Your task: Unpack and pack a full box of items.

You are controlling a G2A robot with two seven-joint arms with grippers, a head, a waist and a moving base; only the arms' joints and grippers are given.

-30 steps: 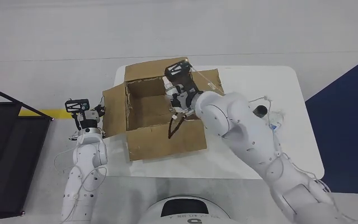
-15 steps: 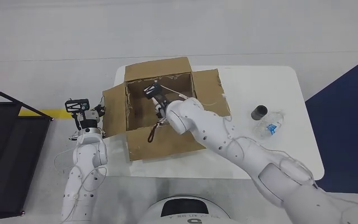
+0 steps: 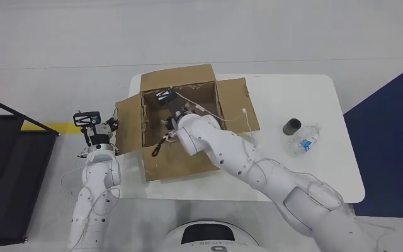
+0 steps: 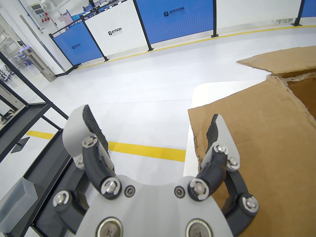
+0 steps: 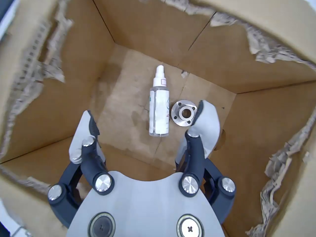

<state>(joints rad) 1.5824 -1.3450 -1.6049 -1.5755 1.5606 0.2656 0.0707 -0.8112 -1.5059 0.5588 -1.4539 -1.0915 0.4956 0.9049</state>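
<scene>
So my right end effector [image 5: 147, 113] is down inside the one cardboard box [image 5: 246, 57], jaws spread wide, holding nothing. Two items lie on the box floor below it: one white spray bottle [image 5: 159, 107] lying flat between the jaws, and one metal flange [image 5: 184, 112] just beside the bottle, close to one jaw. The left end effector [image 4: 150, 114] is open too and empty, hanging right beside the box's outer side. Two more things sit out on the surface [image 3: 296, 94], well apart from both end effectors — one black cylinder [image 3: 291, 126] and one clear plastic bottle [image 3: 305, 142], just beside each other.
</scene>
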